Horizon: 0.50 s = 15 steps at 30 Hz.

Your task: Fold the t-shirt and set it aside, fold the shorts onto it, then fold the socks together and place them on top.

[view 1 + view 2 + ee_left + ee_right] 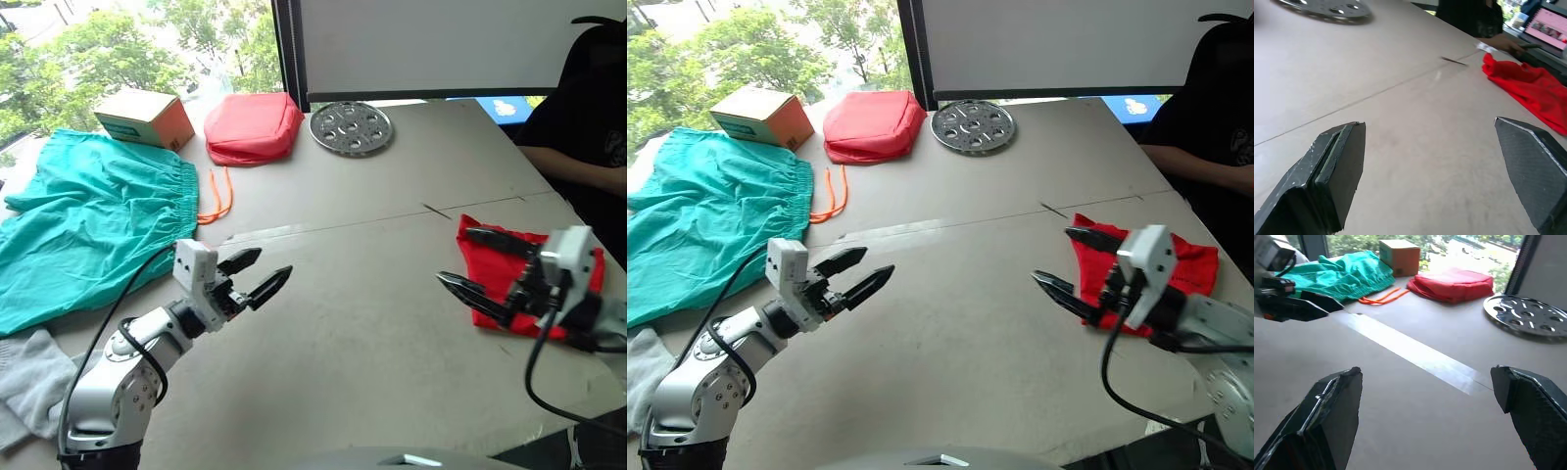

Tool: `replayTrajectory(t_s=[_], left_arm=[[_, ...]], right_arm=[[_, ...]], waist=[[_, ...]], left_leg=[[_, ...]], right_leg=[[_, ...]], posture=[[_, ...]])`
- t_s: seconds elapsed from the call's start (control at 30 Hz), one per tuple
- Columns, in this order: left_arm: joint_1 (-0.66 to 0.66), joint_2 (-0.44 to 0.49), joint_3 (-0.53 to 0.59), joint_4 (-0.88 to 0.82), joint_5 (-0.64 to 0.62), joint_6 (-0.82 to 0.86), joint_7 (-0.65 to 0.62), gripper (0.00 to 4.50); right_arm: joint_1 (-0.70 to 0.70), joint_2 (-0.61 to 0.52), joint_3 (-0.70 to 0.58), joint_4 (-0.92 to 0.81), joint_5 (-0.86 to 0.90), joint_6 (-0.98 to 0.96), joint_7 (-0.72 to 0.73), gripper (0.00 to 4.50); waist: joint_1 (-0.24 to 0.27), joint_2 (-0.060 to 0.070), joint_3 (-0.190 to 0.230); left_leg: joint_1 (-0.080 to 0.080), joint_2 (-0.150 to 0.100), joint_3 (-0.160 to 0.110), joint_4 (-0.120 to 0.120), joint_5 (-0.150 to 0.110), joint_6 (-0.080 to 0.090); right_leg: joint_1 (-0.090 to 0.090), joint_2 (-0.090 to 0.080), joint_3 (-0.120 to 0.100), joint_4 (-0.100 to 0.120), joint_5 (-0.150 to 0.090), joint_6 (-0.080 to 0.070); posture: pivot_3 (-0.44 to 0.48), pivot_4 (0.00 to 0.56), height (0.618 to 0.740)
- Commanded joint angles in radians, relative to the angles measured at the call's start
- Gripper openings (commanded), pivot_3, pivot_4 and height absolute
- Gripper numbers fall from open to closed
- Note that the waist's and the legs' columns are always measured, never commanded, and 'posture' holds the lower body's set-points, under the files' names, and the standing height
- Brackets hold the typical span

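Currently the shorts (pixel 88 220) lie spread at the tabletop's left edge, the t-shirt (pixel 509 269) folded at its right edge, the socks (pixel 29 382) at the near-left corner. Left gripper (pixel 257 276) and right gripper (pixel 470 264) hover mid-table, pointing inward, fingers spread, holding nothing.

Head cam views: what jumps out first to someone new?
Two open black-fingered grippers over the bare middle of the grey table: left gripper and right gripper. The bright red t-shirt lies folded on the table's right, under the right gripper. The large teal-green shorts are spread at the far left, orange drawstring trailing, with light grey socks nearer the robot.
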Motion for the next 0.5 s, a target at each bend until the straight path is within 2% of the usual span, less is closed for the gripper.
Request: replayTrajectory(t_s=[0.03,0.13,0.2,0.27,0.37,0.5], left_arm=[[0.018,-0.024,0.08,-0.069,0.089,-0.047,0.149,4.5],[0.042,-0.008,0.12,-0.082,0.185,-0.05,0.237,4.5],[0.055,0.034,0.115,-0.061,0.271,-0.039,0.267,4.5],[0.051,0.114,0.075,0.0,0.368,-0.039,0.254,4.5],[-0.016,0.176,0.012,0.107,0.455,-0.048,0.255,4.5],[-0.169,0.204,-0.078,0.31,0.568,0.0,0.3,4.5]], right_arm=[[-0.109,0.035,0.163,0.064,-0.08,-0.044,0.038,4.44],[-0.142,0.03,0.225,0.098,-0.101,-0.076,0.101,4.44],[-0.147,0.023,0.244,0.114,-0.111,-0.098,0.138,4.44],[-0.136,0.02,0.256,0.125,-0.125,-0.127,0.161,4.44],[-0.107,0.017,0.244,0.139,-0.148,-0.165,0.167,4.44],[-0.046,0.009,0.201,0.125,-0.17,-0.183,0.13,4.44]], waist=[[0.014,0.0,0.0],[0.028,-0.001,0.0],[0.031,-0.001,0.0],[0.031,-0.001,0.0],[0.03,0.001,0.0],[0.031,0.0,0.0]], left_leg=[[-0.003,-0.002,-0.003,-0.001,0.0,0.0],[-0.004,-0.002,-0.004,-0.001,0.0,0.0],[-0.004,-0.003,-0.004,0.0,0.0,0.0],[-0.003,-0.003,-0.003,0.001,0.0,0.0],[-0.001,-0.003,-0.002,0.002,0.001,-0.001],[-0.001,-0.003,-0.002,0.002,0.001,-0.002]], right_leg=[[-0.002,-0.001,-0.001,-0.001,0.0,-0.001],[-0.001,-0.001,-0.002,-0.001,0.0,-0.002],[-0.001,-0.002,-0.002,-0.002,0.0,-0.002],[0.0,-0.003,-0.002,-0.001,0.001,-0.002],[0.0,-0.002,-0.002,0.001,-0.002,0.003],[0.0,-0.001,-0.002,0.002,0.0,0.001]], posture=[[0.0,0.15,0.74],[0.0,0.15,0.74],[0.0,0.15,0.74],[0.0,0.15,0.74],[0.0,0.15,0.74],[0.0,0.15,0.74]])
